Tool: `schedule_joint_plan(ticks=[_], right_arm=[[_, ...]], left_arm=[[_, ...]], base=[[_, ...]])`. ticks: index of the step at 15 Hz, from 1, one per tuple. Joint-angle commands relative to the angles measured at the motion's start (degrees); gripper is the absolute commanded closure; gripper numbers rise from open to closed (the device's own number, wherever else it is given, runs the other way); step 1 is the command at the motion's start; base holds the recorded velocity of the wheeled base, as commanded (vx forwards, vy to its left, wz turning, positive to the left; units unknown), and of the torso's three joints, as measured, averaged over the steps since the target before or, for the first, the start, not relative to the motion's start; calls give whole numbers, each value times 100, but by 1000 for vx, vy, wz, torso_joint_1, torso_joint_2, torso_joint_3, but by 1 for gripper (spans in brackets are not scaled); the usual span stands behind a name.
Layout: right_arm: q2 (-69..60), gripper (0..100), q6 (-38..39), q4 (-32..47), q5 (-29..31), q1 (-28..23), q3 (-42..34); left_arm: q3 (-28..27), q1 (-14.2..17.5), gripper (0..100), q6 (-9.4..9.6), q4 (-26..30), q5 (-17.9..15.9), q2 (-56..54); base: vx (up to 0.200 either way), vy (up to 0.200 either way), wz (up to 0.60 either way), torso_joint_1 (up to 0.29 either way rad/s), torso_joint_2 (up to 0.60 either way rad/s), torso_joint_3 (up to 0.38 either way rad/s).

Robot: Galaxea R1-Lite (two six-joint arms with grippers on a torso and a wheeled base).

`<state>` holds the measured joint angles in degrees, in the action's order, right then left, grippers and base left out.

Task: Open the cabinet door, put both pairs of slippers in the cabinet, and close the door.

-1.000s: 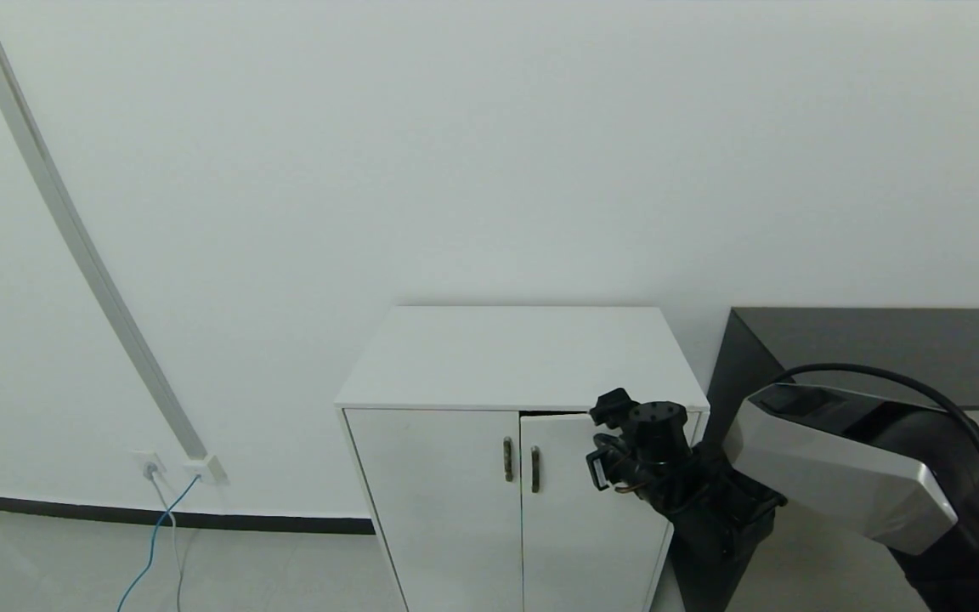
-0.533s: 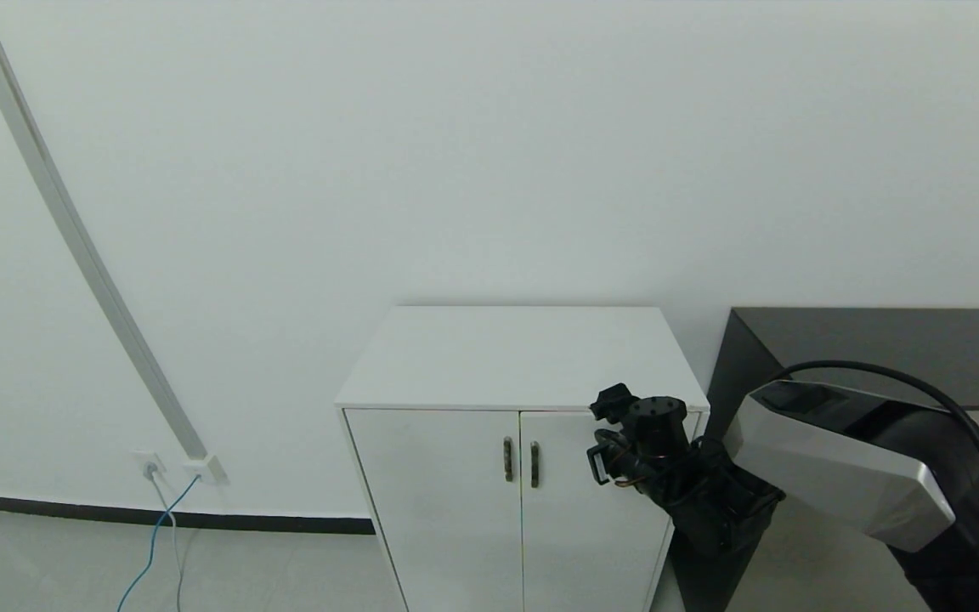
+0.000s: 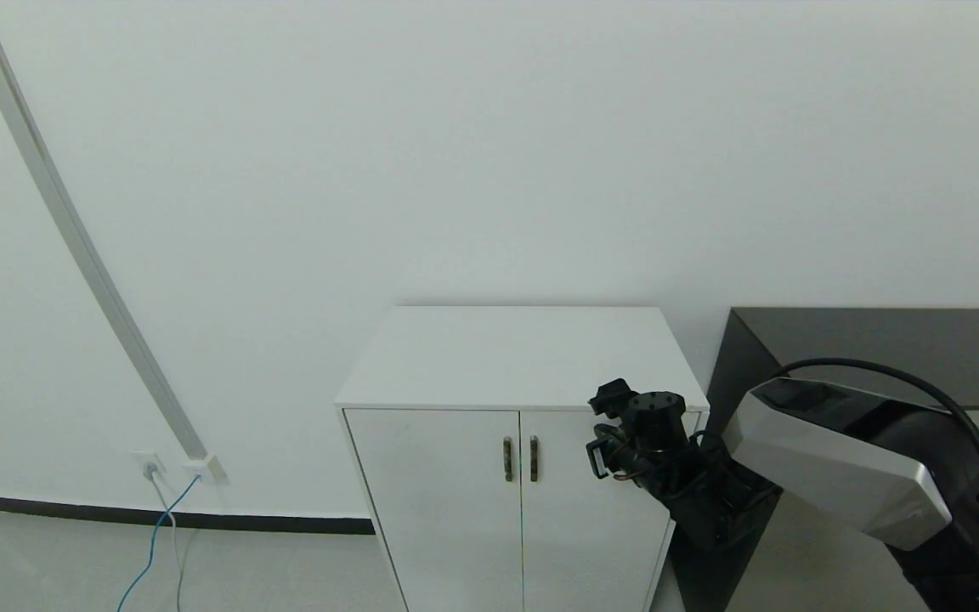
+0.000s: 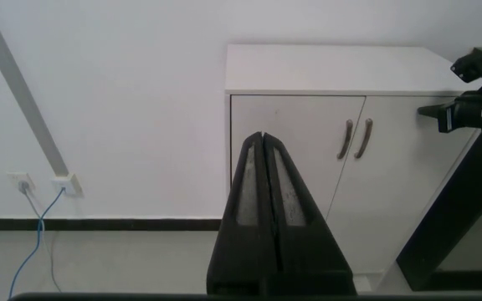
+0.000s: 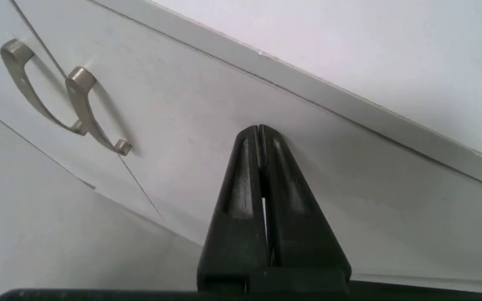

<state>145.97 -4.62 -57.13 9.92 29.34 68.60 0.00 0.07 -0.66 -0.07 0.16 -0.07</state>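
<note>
The white cabinet stands against the wall with both doors flush and its two metal handles side by side at the middle seam. My right gripper is shut, and its tip rests against the right door near the upper edge, beside the handles. In the head view that arm's wrist sits in front of the right door's top corner. My left gripper is shut with nothing in it, held back from the cabinet and pointing at its left door.
A dark table adjoins the cabinet on the right. A white conduit runs diagonally down the wall to a socket with cables at the left. Bare floor lies left of the cabinet.
The right door stood slightly ajar with a dark gap at its top; it now sits flush. My right wrist has moved forward and a little up against it.
</note>
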Motion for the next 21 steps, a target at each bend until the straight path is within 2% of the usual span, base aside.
schedule_joint_plan(ticks=[1,6,11,12,13,14,21], right_arm=[[28,100,-4,-9,1,-8,49],[-139,100,-4,-53,1,-8,-198],[-737,100,5,-563,-8,133,-1331],[-737,100,5,-563,-8,133,-1331],[-904,100,-4,-941,-8,142,-1797],[-1027,100,-4,-994,-8,142,-1982],[-2046,100,58,-1231,1,-139,-3300]], left_arm=[[0,1,100,-4,-1,2,7],[0,1,100,-4,-1,2,7],[0,1,100,-4,-1,2,7],[0,1,100,-4,-1,2,7],[-9,1,100,-13,-1,2,7],[0,1,100,-13,-1,2,7],[0,1,100,-22,-1,2,7]], base=[[0,0,0,0,0,0],[0,0,0,0,0,0],[0,0,0,0,0,0],[0,0,0,0,0,0],[0,0,0,0,0,0],[0,0,0,0,0,0],[0,0,0,0,0,0]])
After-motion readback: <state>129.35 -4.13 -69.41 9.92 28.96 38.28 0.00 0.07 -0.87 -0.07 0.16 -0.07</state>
